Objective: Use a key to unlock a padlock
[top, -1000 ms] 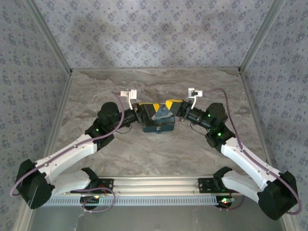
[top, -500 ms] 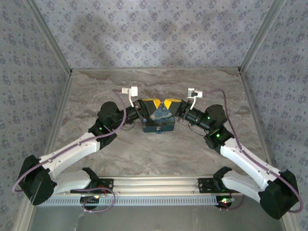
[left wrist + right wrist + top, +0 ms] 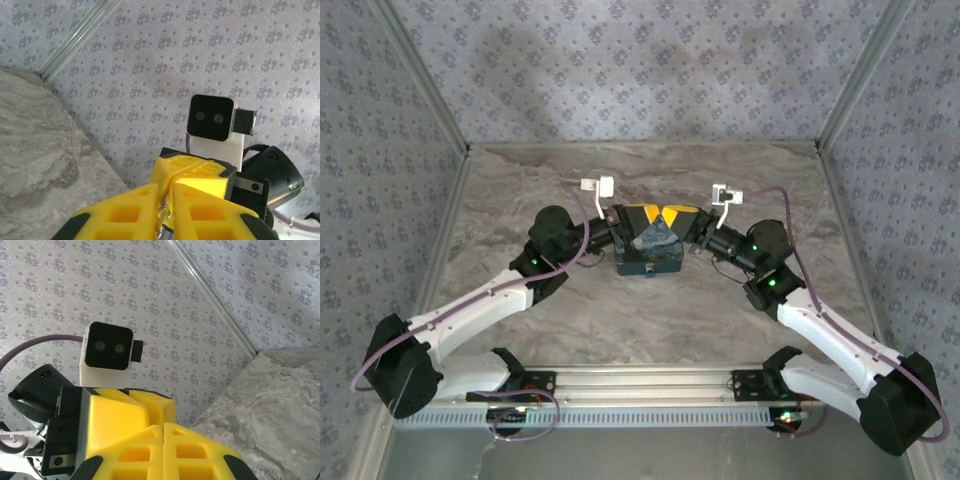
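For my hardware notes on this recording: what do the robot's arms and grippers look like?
Two matching white arms with black joints and a purple cable along each. The left gripper and right gripper have yellow, ribbed, tapering fingers with black parts; white camera mounts rise above.

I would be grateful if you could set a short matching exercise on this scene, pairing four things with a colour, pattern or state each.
Things:
1. Box
2. Table
3. Right end effector
4. Wallpaper

Descriptions:
A. Yellow fingers, closed together
B. Small floral pattern
C. Dark teal
D. Greyish, with a marbled look

Right pairs: 1-C; 2-D; 3-A; 4-B
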